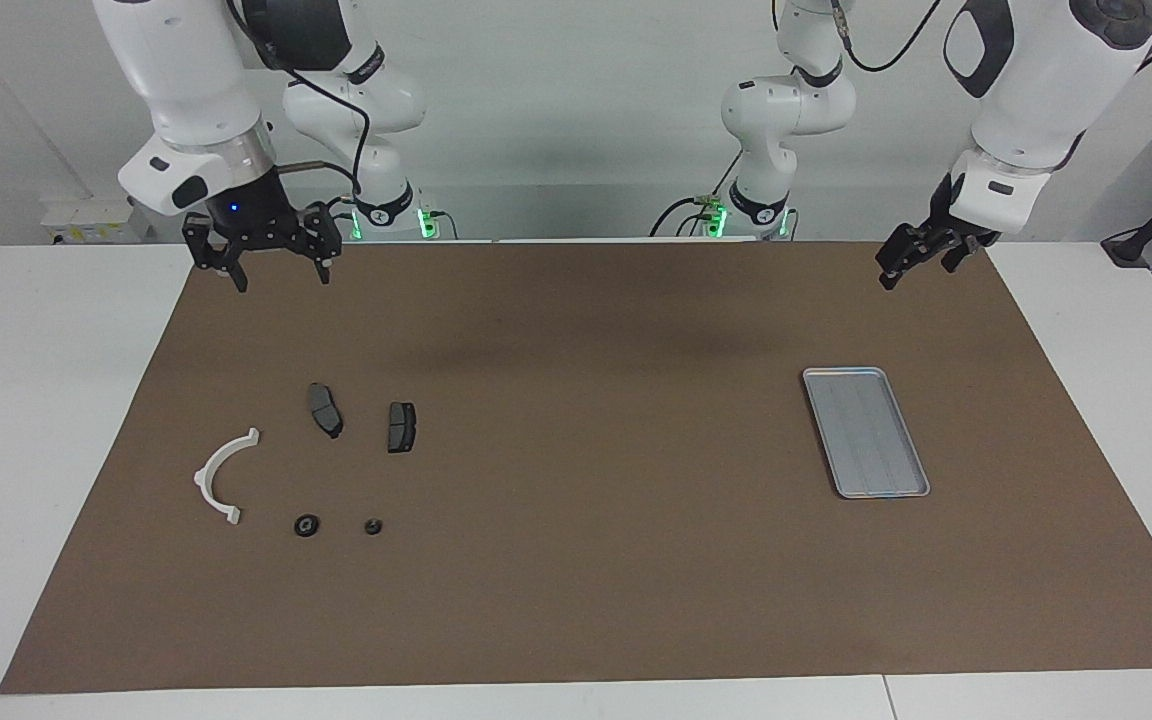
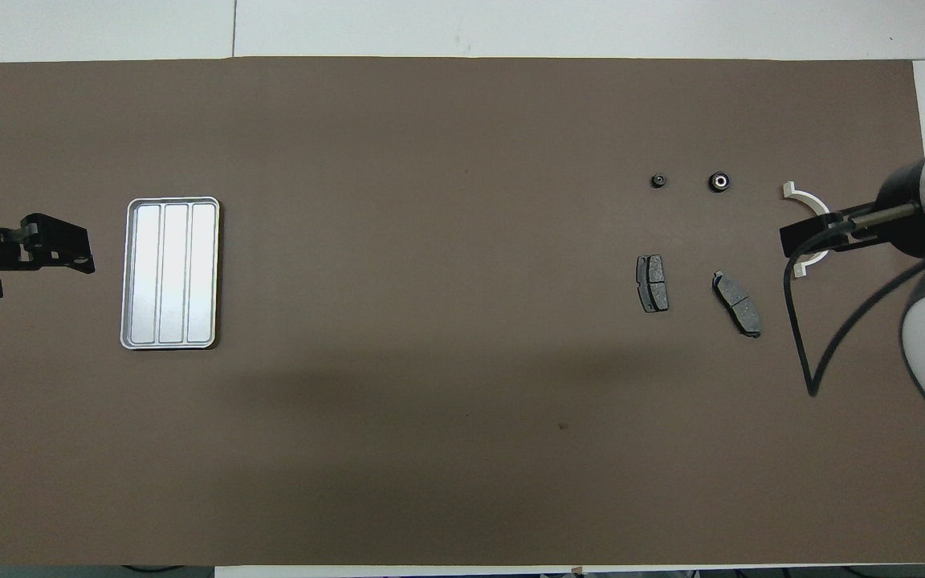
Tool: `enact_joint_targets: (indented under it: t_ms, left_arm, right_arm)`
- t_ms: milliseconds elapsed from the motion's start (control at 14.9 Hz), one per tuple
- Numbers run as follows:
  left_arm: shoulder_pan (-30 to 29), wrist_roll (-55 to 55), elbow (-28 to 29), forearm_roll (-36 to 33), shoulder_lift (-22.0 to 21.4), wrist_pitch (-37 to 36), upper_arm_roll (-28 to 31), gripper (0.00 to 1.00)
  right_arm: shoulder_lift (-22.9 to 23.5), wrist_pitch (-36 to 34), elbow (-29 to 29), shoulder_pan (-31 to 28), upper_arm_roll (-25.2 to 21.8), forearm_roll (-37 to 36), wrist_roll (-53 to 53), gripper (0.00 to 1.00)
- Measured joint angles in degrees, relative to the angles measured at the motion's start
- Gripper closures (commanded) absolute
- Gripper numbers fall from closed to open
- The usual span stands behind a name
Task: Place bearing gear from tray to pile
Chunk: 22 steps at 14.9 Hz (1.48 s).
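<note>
The silver ribbed tray lies empty toward the left arm's end of the mat. At the right arm's end lies the pile: a white half-ring bracket, two dark brake-pad pieces, and farther from the robots the bearing gear beside a smaller black round part. My right gripper hangs open and holds nothing, high over the pile. The left gripper waits open over the mat near the tray.
A brown mat covers most of the white table. The right arm's black cable hangs in a loop over the mat beside the pile in the overhead view.
</note>
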<state>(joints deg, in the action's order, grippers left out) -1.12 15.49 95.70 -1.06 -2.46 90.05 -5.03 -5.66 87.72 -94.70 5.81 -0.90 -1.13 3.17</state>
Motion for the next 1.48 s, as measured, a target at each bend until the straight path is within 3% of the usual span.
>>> enact_joint_targets:
  t_ms: [1477]
  left_arm:
    - [0.0, 0.0, 0.0, 0.0, 0.0, 0.0, 0.0, 0.0]
  right_arm:
    - [0.0, -2.7, 1.2, -0.3, -0.5, 0.0, -0.7, 0.0]
